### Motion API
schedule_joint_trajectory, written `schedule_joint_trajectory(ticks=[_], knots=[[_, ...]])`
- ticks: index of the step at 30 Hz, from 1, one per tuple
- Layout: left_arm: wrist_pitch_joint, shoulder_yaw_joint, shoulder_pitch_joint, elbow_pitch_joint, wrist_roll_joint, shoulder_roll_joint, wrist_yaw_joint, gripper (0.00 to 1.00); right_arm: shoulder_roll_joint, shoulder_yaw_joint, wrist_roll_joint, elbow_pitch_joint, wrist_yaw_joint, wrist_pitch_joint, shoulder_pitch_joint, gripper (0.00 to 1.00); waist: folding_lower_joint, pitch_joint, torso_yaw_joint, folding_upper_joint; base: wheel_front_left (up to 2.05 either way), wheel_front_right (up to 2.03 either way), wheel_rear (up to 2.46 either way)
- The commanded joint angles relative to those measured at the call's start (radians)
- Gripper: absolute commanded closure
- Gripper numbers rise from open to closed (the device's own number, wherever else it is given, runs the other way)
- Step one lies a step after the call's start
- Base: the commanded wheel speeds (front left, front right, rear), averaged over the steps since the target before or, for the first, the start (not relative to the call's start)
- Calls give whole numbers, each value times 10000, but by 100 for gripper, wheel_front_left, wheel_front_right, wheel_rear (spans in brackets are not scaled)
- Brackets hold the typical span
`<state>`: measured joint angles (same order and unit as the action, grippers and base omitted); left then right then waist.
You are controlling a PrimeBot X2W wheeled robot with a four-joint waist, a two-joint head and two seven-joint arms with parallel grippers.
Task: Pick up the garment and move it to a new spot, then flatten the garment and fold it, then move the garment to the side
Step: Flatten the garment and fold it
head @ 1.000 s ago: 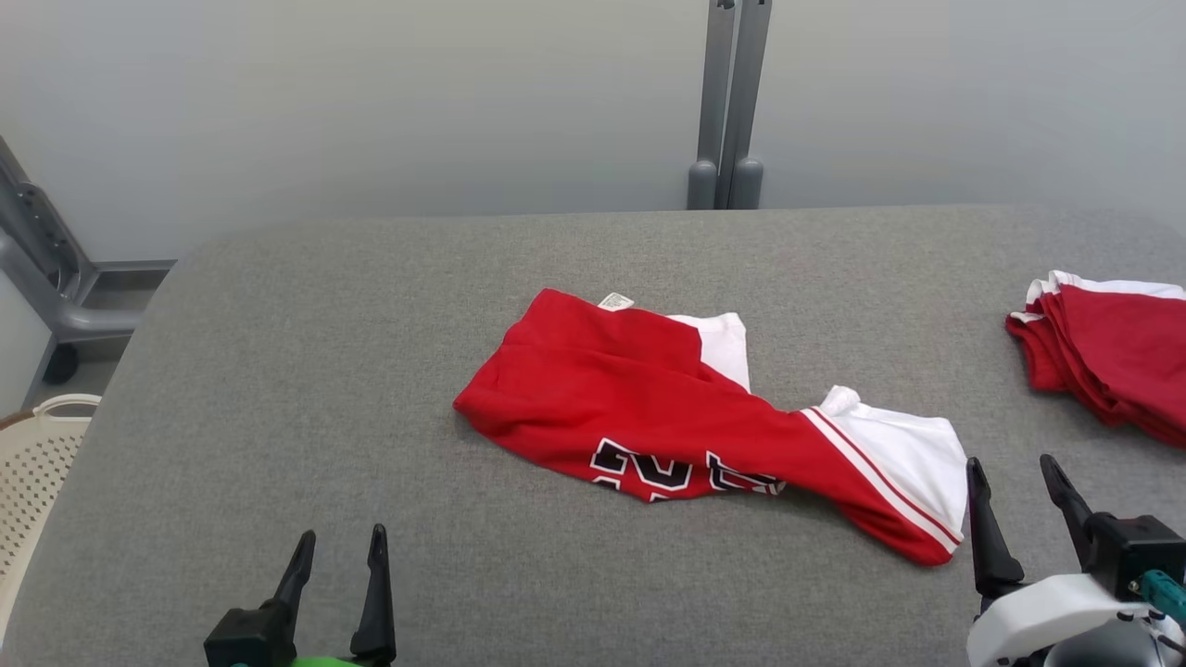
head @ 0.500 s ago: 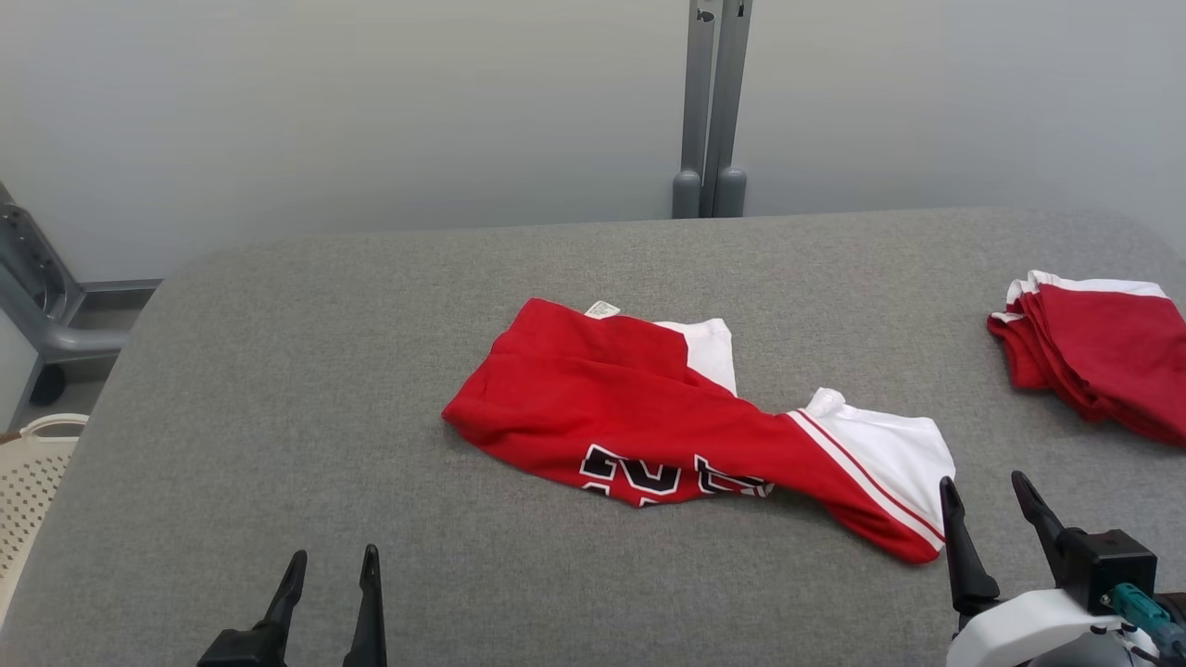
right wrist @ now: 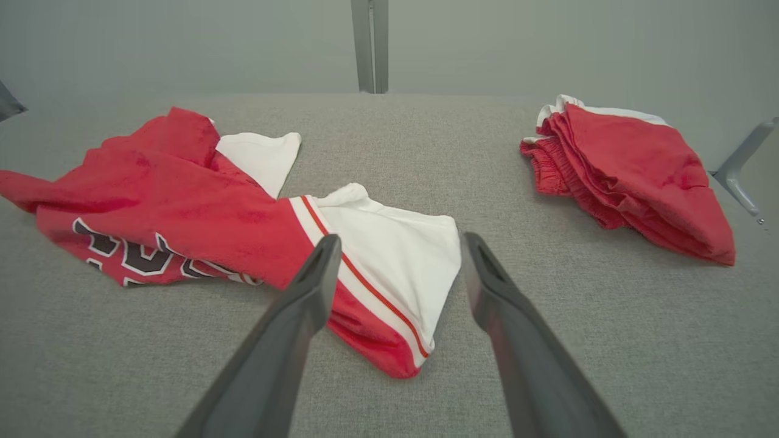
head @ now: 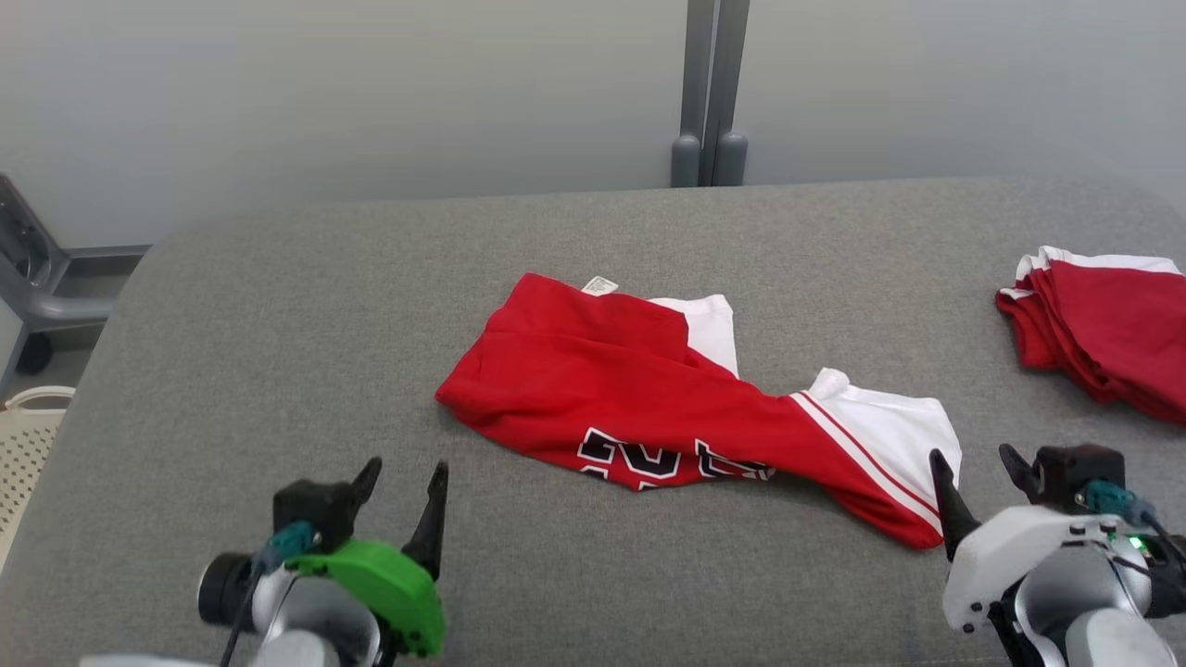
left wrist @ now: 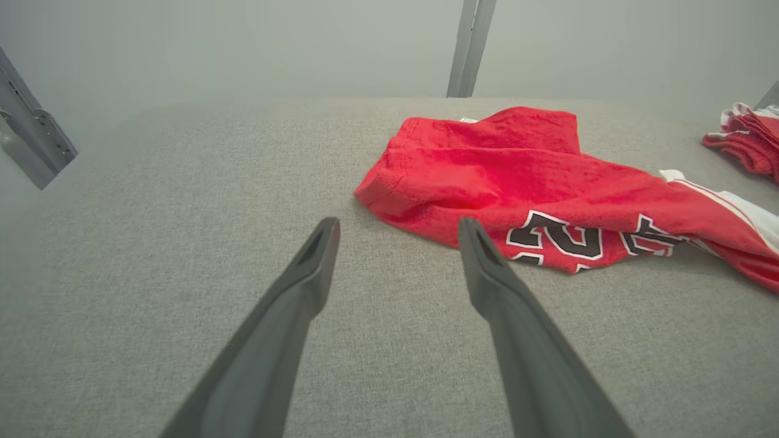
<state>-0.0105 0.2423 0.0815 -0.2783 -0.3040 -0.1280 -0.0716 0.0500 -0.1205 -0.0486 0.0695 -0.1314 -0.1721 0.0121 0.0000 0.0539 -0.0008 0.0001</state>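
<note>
The garment is red and white with dark lettering and lies crumpled in the middle of the grey table. My left gripper hovers open near the table's front left, short of the garment's red left end. In the left wrist view its fingers point at that end with nothing between them. My right gripper is open at the front right, beside the white corner. In the right wrist view, the right gripper frames the white corner of the garment without touching it.
A stack of folded red and white garments sits at the table's right edge, also seen as the stack in the right wrist view. A pale perforated basket stands off the left edge. A grey post rises behind the table.
Both arms have come further into the head view; the left gripper has moved forward and right toward the garment. The camera shifted slightly. The garment lies as before.
</note>
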Motion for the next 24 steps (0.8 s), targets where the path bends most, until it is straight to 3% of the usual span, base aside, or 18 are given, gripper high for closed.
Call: schedule_joint_trajectory(ticks=[1,9,16,24], knots=[[-184,103,513,-56,91,-87,-104,0,11,-16,70,-25,15,-442,-241,0,0,-282,-97,-1,0,0,0],[-2093,771,3680,-1553,-117,112,-428,0,17,-64,119,109,15,-3247,-2099,0,0,-1611,-454,-1,0,0,0],[-2676,748,6121,-3210,-94,221,-223,0,17,120,291,424,15,-3960,-3770,0,0,-3037,-980,-1,0,0,0],[-3468,1015,7918,-4965,299,117,72,0,337,262,411,718,15,-4051,-4729,0,0,-4178,-1222,-1,0,0,0]])
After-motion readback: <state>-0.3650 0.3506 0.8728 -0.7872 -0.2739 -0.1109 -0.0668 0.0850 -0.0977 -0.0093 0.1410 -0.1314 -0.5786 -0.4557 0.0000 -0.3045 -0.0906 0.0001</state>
